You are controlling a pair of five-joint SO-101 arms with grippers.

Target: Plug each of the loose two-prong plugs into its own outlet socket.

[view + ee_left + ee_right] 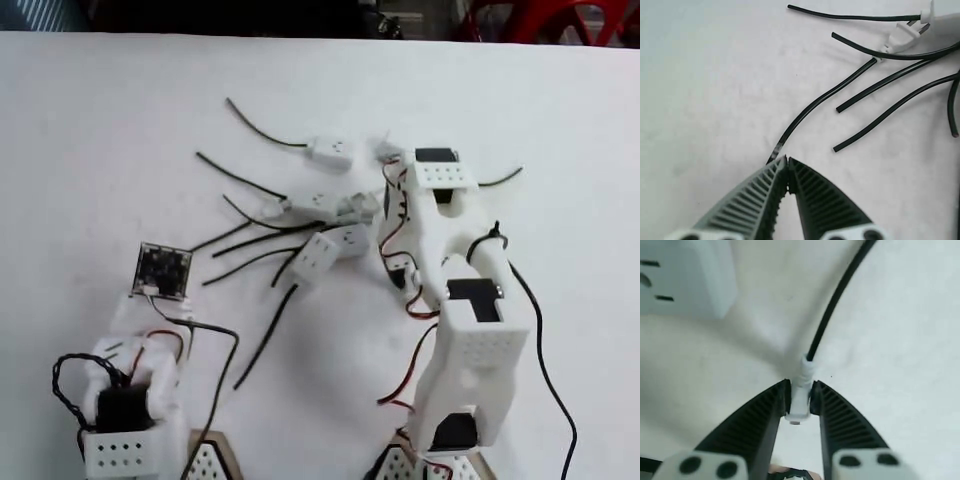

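Where the left arm (pixel 125 420) sits: near-left corner of the white worktop (pixel 100 120), well apart from the sockets.
Left tool (pixel 787 161): clenched on nothing, its tips just beside the cut end of a black cable (pixel 815 102).
Loose plug (pixel 902 36): white, two-prong, flat on the worktop, with its prongs turned toward a white socket block (pixel 946 20) just beside it.
Middle of the worktop: a far socket (pixel 330 150) lies apart from a nearer socket (pixel 315 257), and black cables fan out to the left.
Right arm (pixel 465 350): stretched across the worktop's right side.
Right tool (pixel 801 385): grasping a held plug (pixel 799 407) by its white body, its black lead (pixel 835 300) running away over the worktop.
Slotted socket (pixel 680 275): white, near the held plug but apart from it.
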